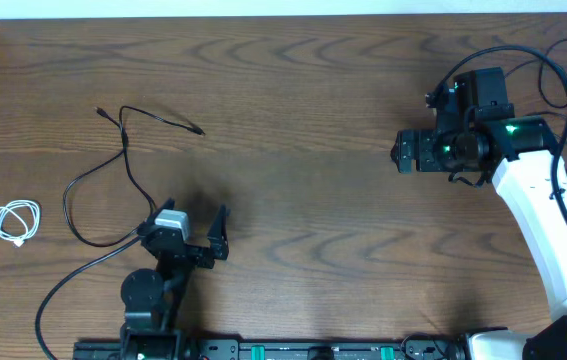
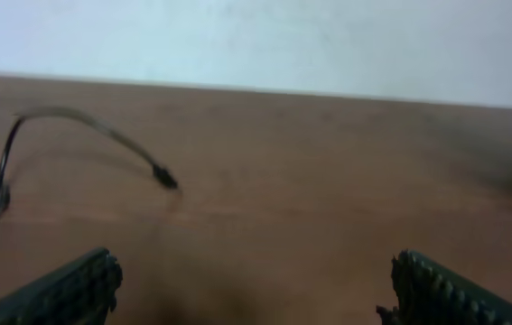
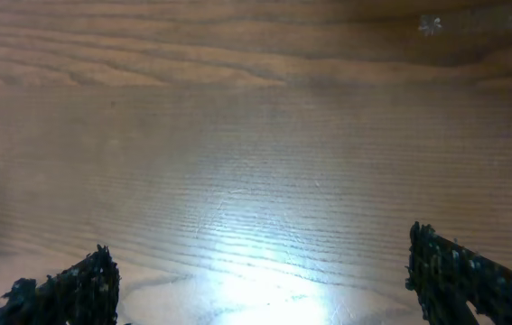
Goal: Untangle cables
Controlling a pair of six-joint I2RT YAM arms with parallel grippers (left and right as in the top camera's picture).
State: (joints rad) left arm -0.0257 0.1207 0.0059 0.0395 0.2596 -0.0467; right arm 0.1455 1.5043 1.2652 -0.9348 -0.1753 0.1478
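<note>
Black and thin, the tangled cable [image 1: 126,152] lies on the left part of the wooden table [image 1: 303,90]. Its long run leads from beside the left gripper [image 1: 185,228] toward the far edge, and one plug [image 2: 165,177] points right. A white cable [image 1: 18,222] sits coiled well apart, near the left edge. The left gripper's jaws stand wide apart and empty. The right gripper [image 1: 399,152], far right, is also spread and holds nothing
</note>
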